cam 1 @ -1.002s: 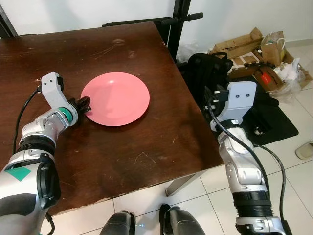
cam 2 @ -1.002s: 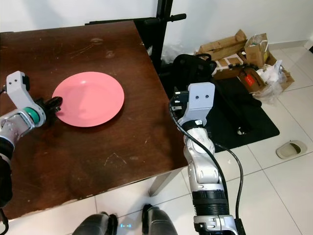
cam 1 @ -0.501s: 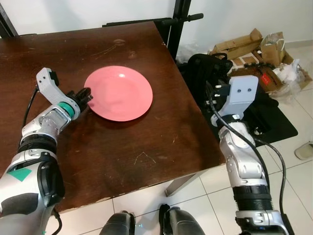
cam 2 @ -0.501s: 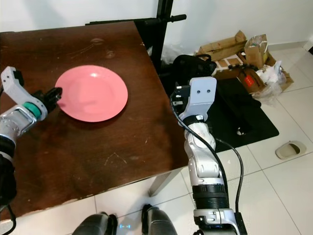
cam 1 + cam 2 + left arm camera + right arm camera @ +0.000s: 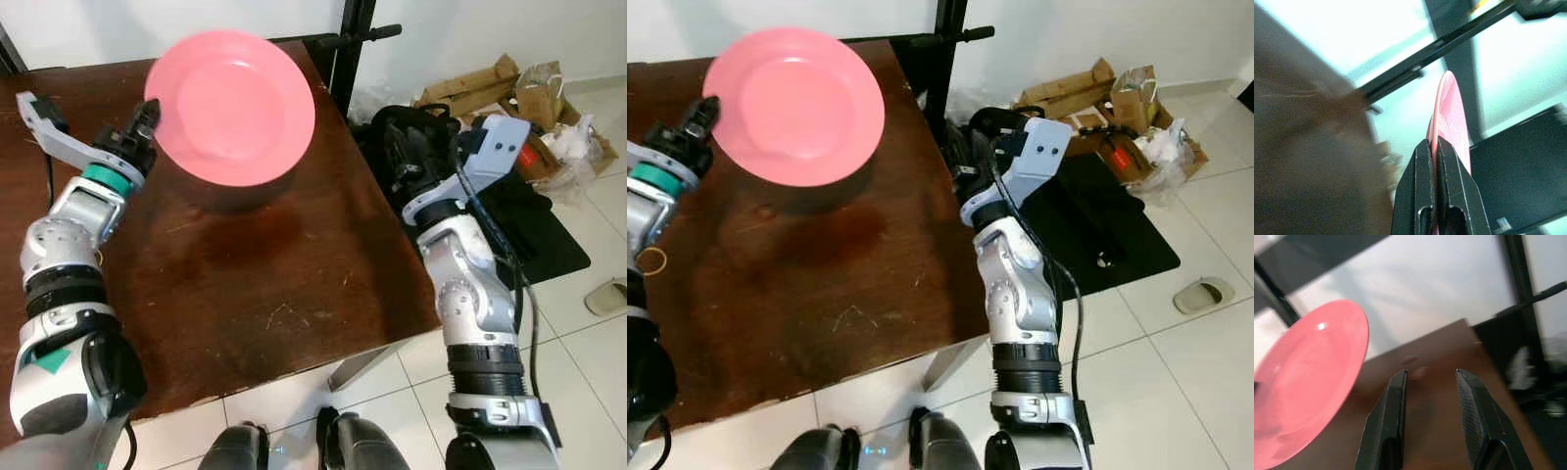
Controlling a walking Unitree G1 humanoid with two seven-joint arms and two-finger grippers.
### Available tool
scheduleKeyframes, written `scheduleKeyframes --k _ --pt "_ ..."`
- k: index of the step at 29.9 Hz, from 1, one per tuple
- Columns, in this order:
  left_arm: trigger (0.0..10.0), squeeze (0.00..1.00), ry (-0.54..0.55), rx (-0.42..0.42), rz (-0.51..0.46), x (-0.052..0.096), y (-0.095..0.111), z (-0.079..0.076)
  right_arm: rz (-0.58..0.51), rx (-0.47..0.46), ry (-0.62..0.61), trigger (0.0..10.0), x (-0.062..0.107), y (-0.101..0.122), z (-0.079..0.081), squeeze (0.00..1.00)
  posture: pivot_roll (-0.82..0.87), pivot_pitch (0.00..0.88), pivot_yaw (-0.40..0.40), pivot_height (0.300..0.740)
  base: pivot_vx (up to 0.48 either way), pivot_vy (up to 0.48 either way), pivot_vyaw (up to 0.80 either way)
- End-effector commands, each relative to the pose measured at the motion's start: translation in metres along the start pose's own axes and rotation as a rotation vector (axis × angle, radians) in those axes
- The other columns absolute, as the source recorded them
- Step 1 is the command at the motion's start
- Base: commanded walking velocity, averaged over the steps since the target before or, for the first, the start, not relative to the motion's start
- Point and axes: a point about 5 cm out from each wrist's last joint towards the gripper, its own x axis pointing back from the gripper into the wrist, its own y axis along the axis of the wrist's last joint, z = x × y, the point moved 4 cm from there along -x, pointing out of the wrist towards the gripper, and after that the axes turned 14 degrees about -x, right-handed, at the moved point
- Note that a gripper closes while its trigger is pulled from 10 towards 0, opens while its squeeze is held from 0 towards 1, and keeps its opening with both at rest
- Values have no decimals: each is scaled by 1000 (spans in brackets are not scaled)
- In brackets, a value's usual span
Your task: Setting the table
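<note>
Change since earlier frame: the pink plate (image 5: 233, 106) lay flat on the table one second ago; it is now lifted clear of the surface and tilted, its face turned toward the head camera. The left arm has risen and swung toward the far side of the table. The right arm has raised its forearm beside the table's right edge.
Left gripper (image 5: 148, 116): clenched on the plate's left rim. In the left wrist view the two black fingers (image 5: 1422, 191) press together with the thin pink edge between them.
Plate position: held in the air above the far half of the table, near the far right corner; a dark shadow lies on the wood beneath it.
Right gripper (image 5: 1430, 377): released, fingers spread apart with nothing between them. It points across the table toward the plate, well apart from it.
Table (image 5: 274, 284): dark brown wood, scratched, with a pale scuff near the front centre.
Black stand (image 5: 358, 44): upright post with a crossbar, just behind the table's far right corner.
Floor right of table: black bag (image 5: 416, 137) and black mat (image 5: 549, 235); cardboard boxes (image 5: 470, 88) and paper bags beyond them, on white tiles.
</note>
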Motion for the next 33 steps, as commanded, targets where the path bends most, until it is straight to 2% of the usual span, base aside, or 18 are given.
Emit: scheduleKeyframes --k 1,2,3,5,8,11,12,13,14,16,18,19,22,23,27,33 --pt "10000 0 -51 23 -27 3 5 -10 -14 -69 64 10000 -2 6 12 0 73 38 11 740 0 0 0" --pt "10000 0 -51 23 -27 3 5 -10 -14 -69 64 10000 -2 6 12 0 73 38 11 740 0 0 0" --pt "10000 0 -76 28 -48 2 10 -17 -22 -115 113 10000 -5 10 23 0 71 41 9 740 0 0 0" --pt "10000 0 -76 28 -48 2 10 -17 -22 -115 113 10000 -5 10 23 0 71 41 9 740 0 0 0" --pt "10000 0 -159 39 -105 0 27 -43 -35 -184 260 10000 -16 24 58 0 71 43 5 740 0 0 0" --pt "10000 0 -180 40 -112 1 30 -49 -35 -187 290 10000 -18 27 65 0 73 44 6 740 0 0 0" --pt "10000 0 -224 34 -124 2 34 -61 -46 -175 323 10000 -21 32 73 82 77 45 4 740 0 0 0" --pt "10000 0 -262 30 -131 3 37 -71 -57 -164 347 10000 -22 37 79 278 78 44 4 740 0 0 0" --pt "10000 0 -262 30 -131 3 37 -71 -57 -164 347 10000 -22 37 79 278 78 44 4 740 0 0 0" --pt "10000 0 -329 20 -139 4 41 -89 -95 -116 375 10000 -24 50 86 251 81 45 3 740 0 0 0" --pt "10000 0 -377 27 -144 4 42 -100 -134 -93 397 10000 -24 63 93 251 79 45 5 740 0 0 0" --pt "10000 0 -394 29 -149 3 44 -105 -157 -82 409 10000 -24 69 97 192 74 43 9 740 0 0 0" --pt "10000 0 -404 30 -153 3 45 -107 -171 -74 417 10000 -23 74 99 192 72 43 10 740 0 0 0" --pt "10000 0 -408 32 -157 1 46 -110 -180 -64 429 10000 -23 78 102 0 68 42 12 740 0 0 0" --pt "10000 0 -430 41 -159 -1 47 -120 -186 -57 447 10000 -23 84 106 0 70 40 11 740 0 0 0" --pt "10000 0 -421 47 -172 0 51 -124 -182 -71 451 10000 -22 84 106 0 72 39 10 740 0 0 0"
